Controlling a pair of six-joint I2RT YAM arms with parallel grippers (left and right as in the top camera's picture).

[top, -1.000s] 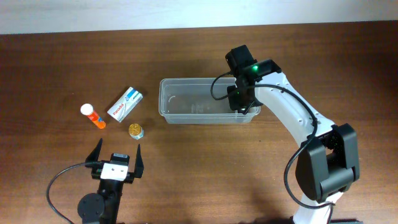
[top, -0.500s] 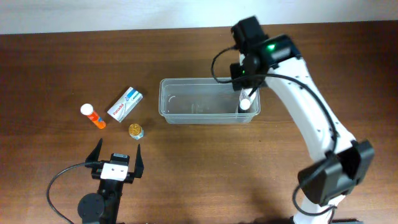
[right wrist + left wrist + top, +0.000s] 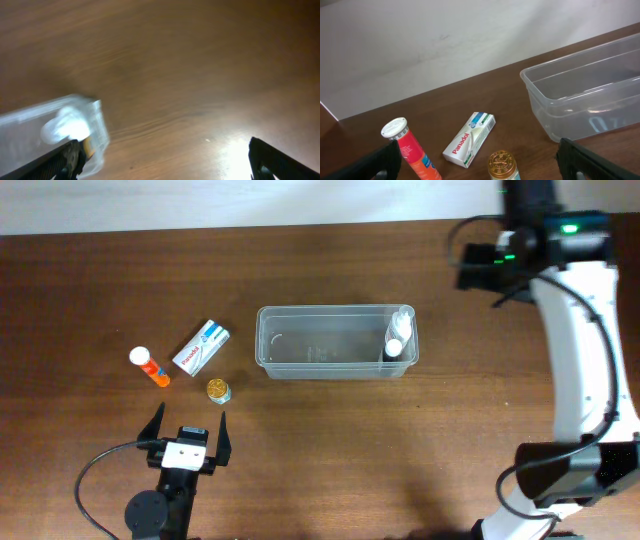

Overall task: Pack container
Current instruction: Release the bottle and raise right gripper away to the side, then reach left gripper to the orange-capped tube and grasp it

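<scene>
One clear container (image 3: 300, 309) sits on one wooden table (image 3: 330, 450), with one white-capped bottle (image 3: 394, 348) inside. Outside it are one orange tube (image 3: 150, 366), one white box (image 3: 201, 347) and one gold-lidded jar (image 3: 218, 390).

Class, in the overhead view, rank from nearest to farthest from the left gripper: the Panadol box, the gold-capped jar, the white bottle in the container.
1. Gold-capped jar, just ahead of the left gripper.
2. Panadol box, farther up the table.
3. White bottle, inside the container, at its right end.
</scene>
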